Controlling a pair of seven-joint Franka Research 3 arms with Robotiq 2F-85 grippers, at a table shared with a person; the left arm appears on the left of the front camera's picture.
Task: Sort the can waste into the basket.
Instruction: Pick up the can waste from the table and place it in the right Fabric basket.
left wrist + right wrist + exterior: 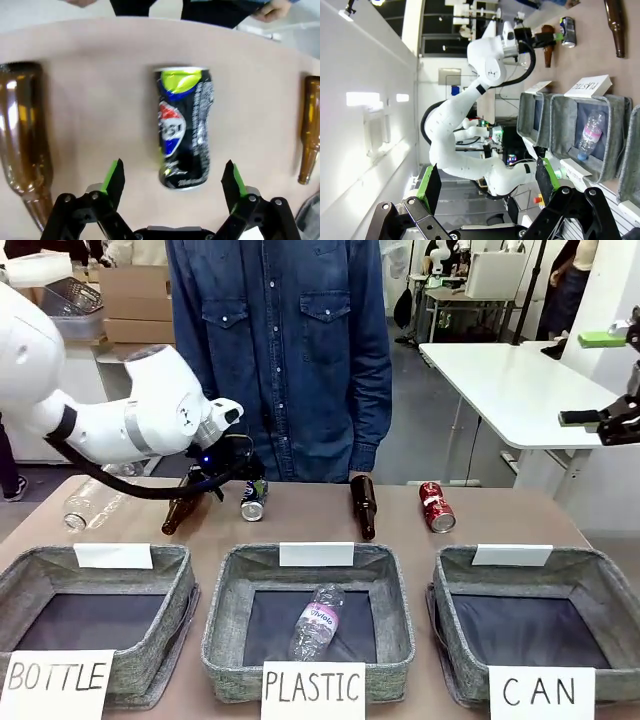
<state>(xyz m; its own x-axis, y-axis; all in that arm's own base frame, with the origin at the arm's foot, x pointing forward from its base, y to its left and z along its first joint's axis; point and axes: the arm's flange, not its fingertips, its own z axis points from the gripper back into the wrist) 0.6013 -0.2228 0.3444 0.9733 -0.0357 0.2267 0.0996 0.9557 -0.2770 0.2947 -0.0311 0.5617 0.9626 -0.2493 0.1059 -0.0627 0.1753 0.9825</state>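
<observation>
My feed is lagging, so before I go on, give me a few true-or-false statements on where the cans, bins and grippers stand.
1. The left gripper is open over the dark blue dented metal can. True.
2. The red dented metal can lies in the grey woven basket signed CAN. False: it lies on the table behind that basket.
3. The grey woven bin signed PLASTIC holds a clear plastic bottle. True.
4. The right gripper is shut. False: it is open and holds nothing.
</observation>
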